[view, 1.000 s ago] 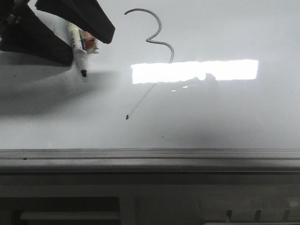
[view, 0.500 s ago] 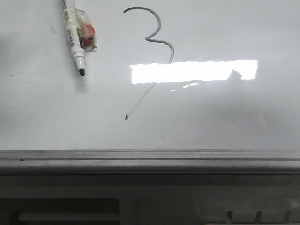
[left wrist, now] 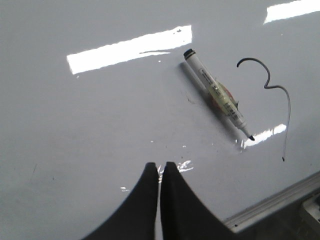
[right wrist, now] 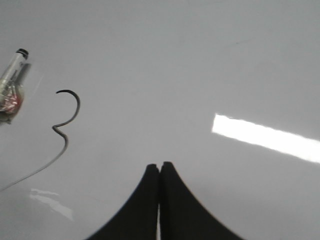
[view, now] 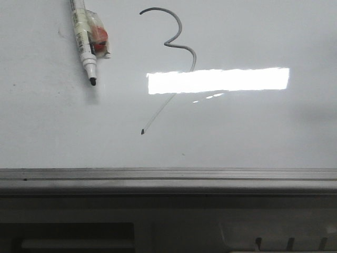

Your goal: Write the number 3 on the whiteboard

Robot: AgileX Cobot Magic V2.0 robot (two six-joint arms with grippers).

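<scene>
The number 3 (view: 179, 45) is drawn as a thin dark-grey line on the glossy pale whiteboard (view: 253, 132); its slanted tail ends in a dark dot. It also shows in the left wrist view (left wrist: 272, 86) and the right wrist view (right wrist: 65, 127). A white marker pen (view: 82, 37) with a black tip lies loose on the board left of the number. It also shows in the left wrist view (left wrist: 216, 93). My left gripper (left wrist: 160, 166) is shut and empty, away from the pen. My right gripper (right wrist: 159, 165) is shut and empty over bare board. Neither gripper shows in the front view.
A grey metal ledge (view: 168, 176) runs along the board's lower edge. A bright rectangular light glare (view: 218, 80) crosses the number's tail. A small clear wrapper with a red patch (view: 99, 36) sits against the pen.
The left gripper, at the pen a second ago, has let it go and left the front view. The pen now lies loose on the board. A shadow at the glare's right has gone.
</scene>
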